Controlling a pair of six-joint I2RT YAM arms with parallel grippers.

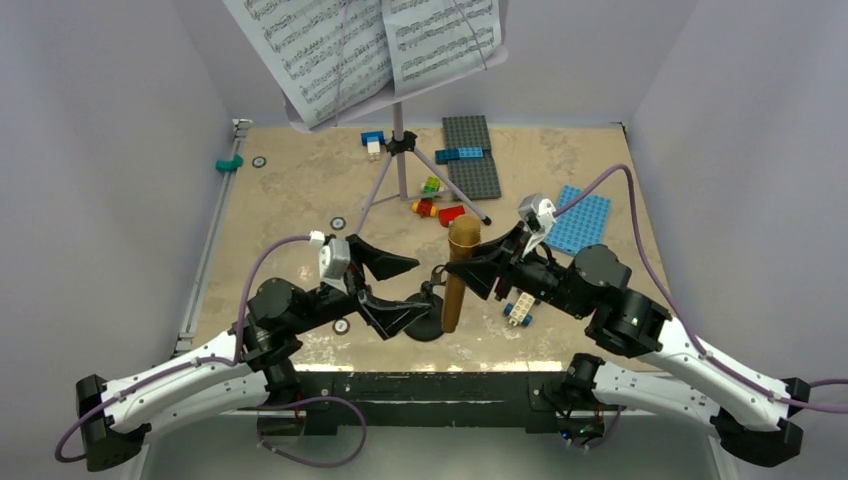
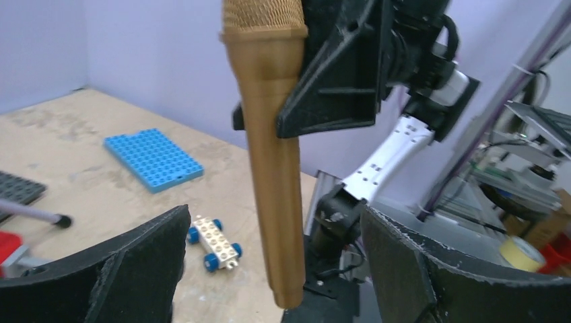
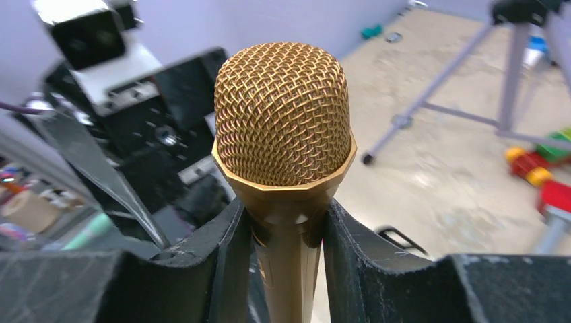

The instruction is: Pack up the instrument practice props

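Note:
My right gripper (image 1: 478, 266) is shut on the gold-brown microphone (image 1: 459, 275), holding it upright just below its mesh head (image 3: 283, 114). The microphone's lower end hangs just above the black round-based mic stand (image 1: 425, 322) at the table's near edge. My left gripper (image 1: 405, 290) is open, its fingers pointing at the microphone's lower shaft (image 2: 273, 188) but still short of it. The lilac music stand (image 1: 401, 150) with white sheet-music pages (image 1: 370, 45) stands at the back centre on its tripod legs.
Coloured toy bricks (image 1: 440, 208), a dark grey baseplate (image 1: 472, 155) and a blue baseplate (image 1: 578, 220) lie behind and right of the grippers. A small white wheeled brick (image 1: 519, 310) sits by the right arm. A teal piece (image 1: 230, 163) lies at the far left.

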